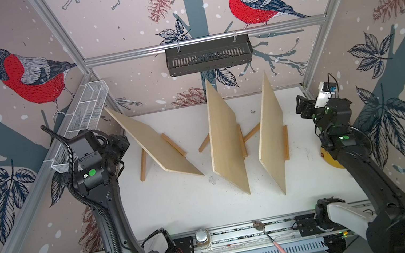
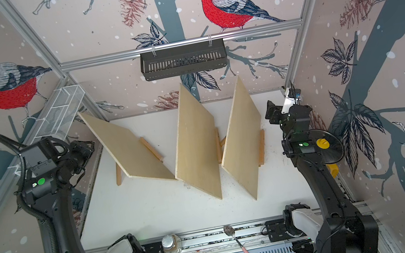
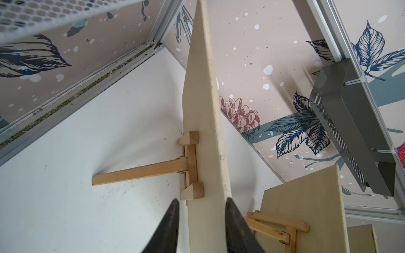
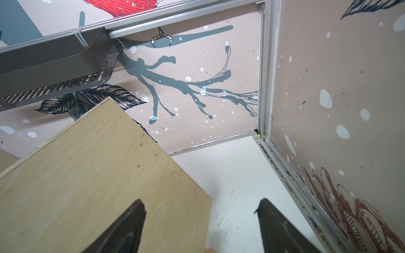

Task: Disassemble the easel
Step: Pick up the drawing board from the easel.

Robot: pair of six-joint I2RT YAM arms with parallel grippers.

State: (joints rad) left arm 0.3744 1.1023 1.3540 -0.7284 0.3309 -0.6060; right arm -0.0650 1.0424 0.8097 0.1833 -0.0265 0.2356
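The left arm (image 1: pixel 114 204) folds toward the left easel (image 1: pixel 152 144), a flat pale plywood board leaning on a hinged light-wood strut (image 3: pixel 140 172). The left pincer (image 3: pixel 202 199) straddles its thin edge, released, one finger (image 3: pixel 171 221) clear of it. The middle easel (image 1: pixel 225 140) and right easel (image 1: pixel 271 134) stand alike on the scuffed white counter (image 1: pixel 180 201). The right arm (image 1: pixel 363 166) reaches back, and the right pincer (image 4: pixel 201 200) gapes wide to the right of the right easel, gripping nothing.
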